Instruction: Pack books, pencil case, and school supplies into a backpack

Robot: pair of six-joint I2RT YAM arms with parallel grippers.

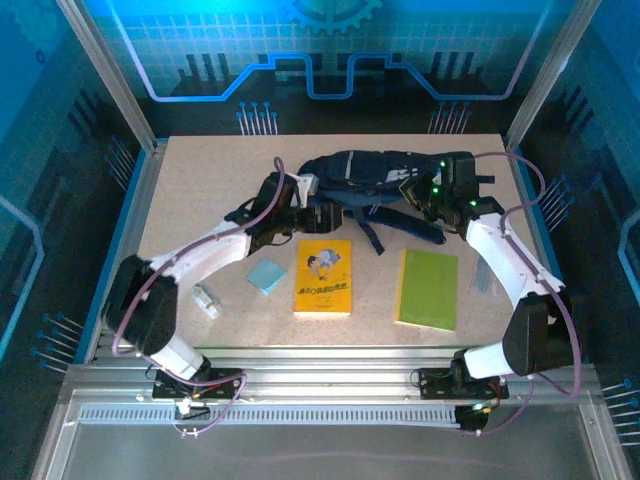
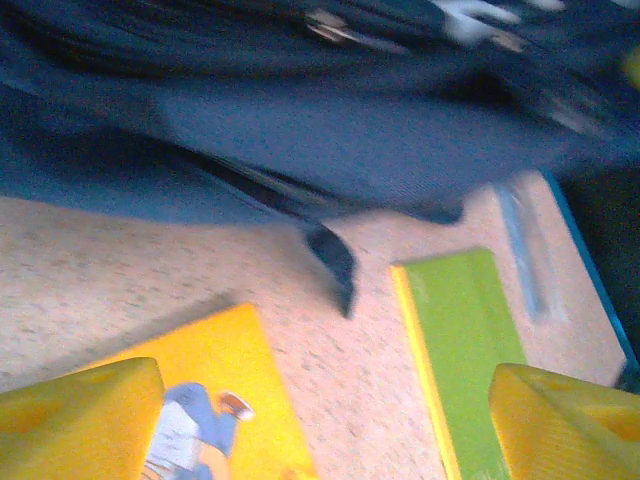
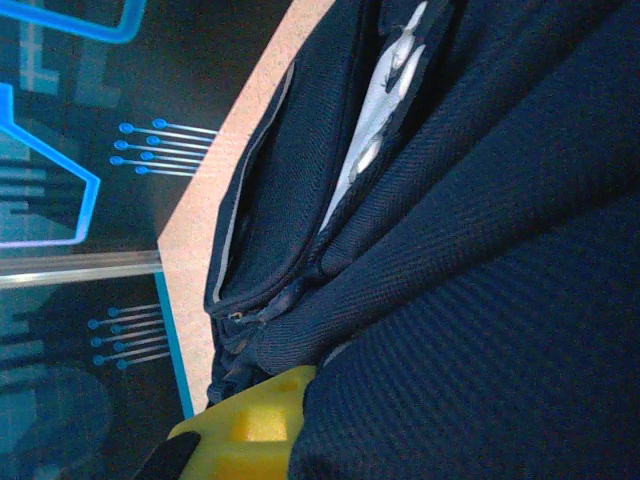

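The speckled beige counter (image 1: 200, 190) is carrying everything. The dark navy backpack (image 1: 370, 172) is lying on its side across the far middle, and one strap (image 1: 372, 236) is trailing toward the near edge. Nearer the front, the orange-yellow book (image 1: 324, 277) is lying flat with its cover up, and the lime-green book (image 1: 429, 289) is lying flat to its right, well apart. The light-blue pad (image 1: 267, 275) is sitting just left of the orange-yellow book. A small pale object (image 1: 206, 299) is resting near the front left. A translucent strip (image 1: 482, 272) is lying beside the green book's right edge.
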